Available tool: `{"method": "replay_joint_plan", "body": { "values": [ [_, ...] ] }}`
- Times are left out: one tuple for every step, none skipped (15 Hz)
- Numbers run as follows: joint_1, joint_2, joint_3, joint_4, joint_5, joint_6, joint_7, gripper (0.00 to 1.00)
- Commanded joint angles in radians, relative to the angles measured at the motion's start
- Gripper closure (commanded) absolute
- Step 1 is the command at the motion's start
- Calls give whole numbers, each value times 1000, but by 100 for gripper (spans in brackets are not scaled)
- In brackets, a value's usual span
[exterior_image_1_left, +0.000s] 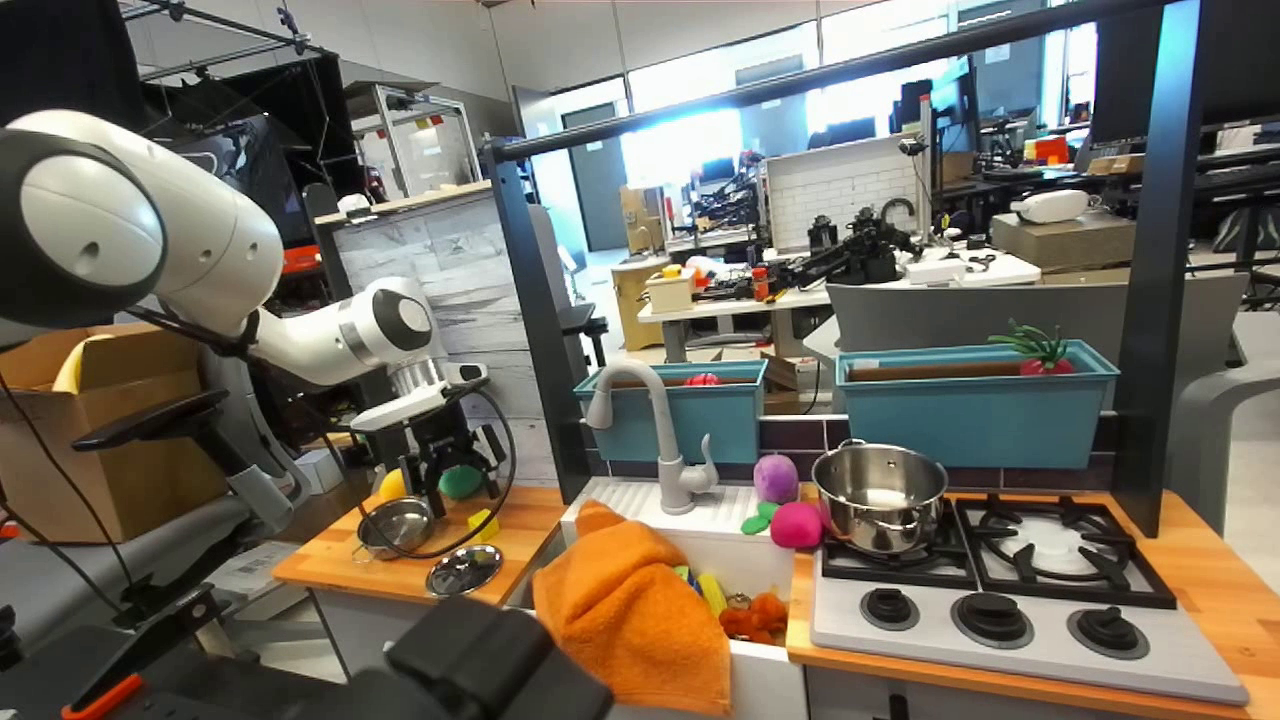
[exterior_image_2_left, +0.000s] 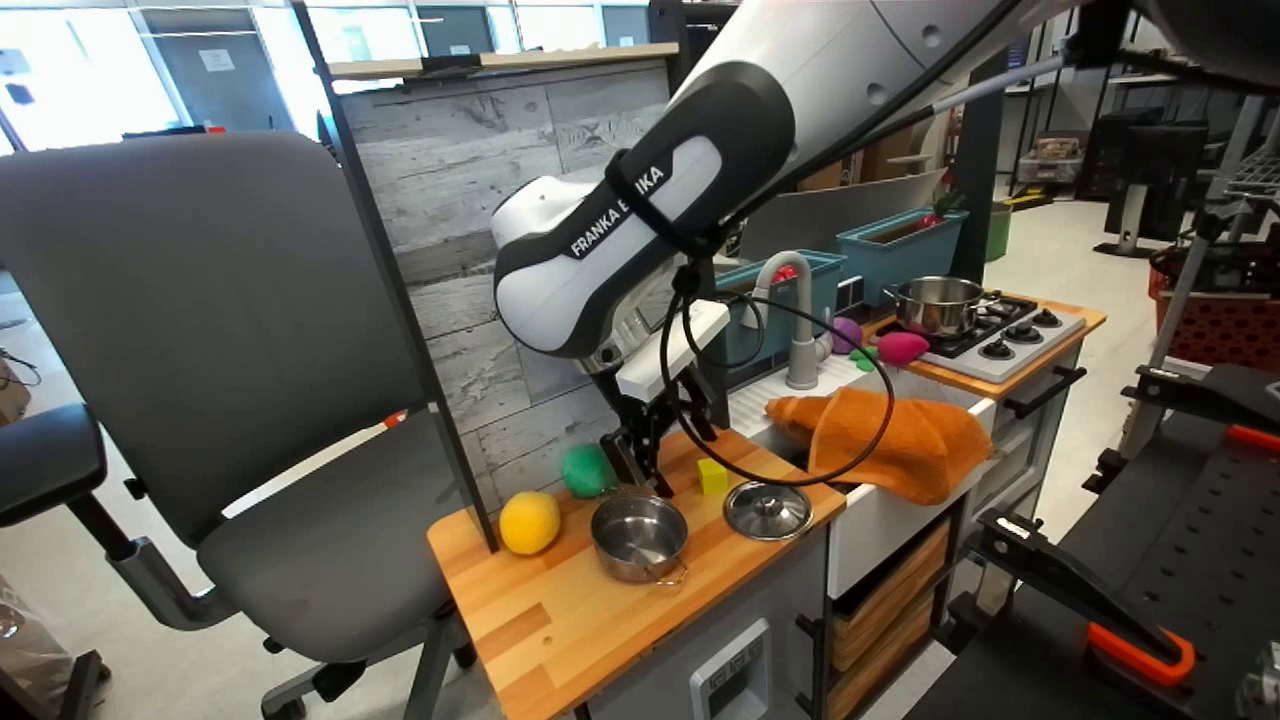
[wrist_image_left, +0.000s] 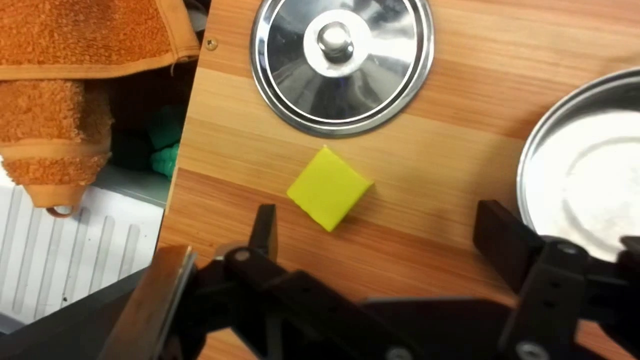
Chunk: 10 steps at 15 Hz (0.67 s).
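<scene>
My gripper (wrist_image_left: 376, 220) is open and empty above the wooden counter; it also shows in both exterior views (exterior_image_1_left: 464, 490) (exterior_image_2_left: 668, 460). A yellow cube (wrist_image_left: 330, 189) sits on the counter just ahead of the gap between the fingers in the wrist view, nearer the left finger, and is not held. It shows in both exterior views (exterior_image_1_left: 484, 525) (exterior_image_2_left: 713, 477). A steel lid with a knob (wrist_image_left: 385, 100) lies flat beyond the cube. A small steel pot (wrist_image_left: 522, 170) stands by the right finger, empty; whether they touch is unclear. A green ball (exterior_image_2_left: 587, 471) stands behind the gripper.
A yellow ball (exterior_image_2_left: 530, 522) stands at the counter's back corner. An orange towel (exterior_image_1_left: 640, 600) hangs over the white sink (exterior_image_1_left: 755, 660), beside the faucet (exterior_image_1_left: 668, 440). A large pot (exterior_image_1_left: 880, 500) stands on the stove (exterior_image_1_left: 930, 640). A wood-pattern panel (exterior_image_2_left: 500, 290) rises behind the counter.
</scene>
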Motion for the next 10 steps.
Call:
{"method": "replay_joint_plan", "body": {
  "values": [
    [37, -1, -67, 69, -27, -205, 76, 0],
    [51, -3, -79, 85, -37, -284, 91, 0],
    [60, 7, -89, 115, -43, -364, 102, 0],
    [62, 6, -97, 130, -49, -437, 112, 0],
    [67, 0, -110, 141, -61, -513, 111, 0],
    [69, 1, -117, 155, -74, -589, 102, 0],
    [72, 12, -130, 176, -98, -658, 87, 0],
    [76, 21, -142, 191, -123, -722, 74, 0],
    [81, 32, -154, 204, -150, -780, 61, 0],
    [85, 45, -168, 214, -178, -828, 52, 0]
  ]
}}
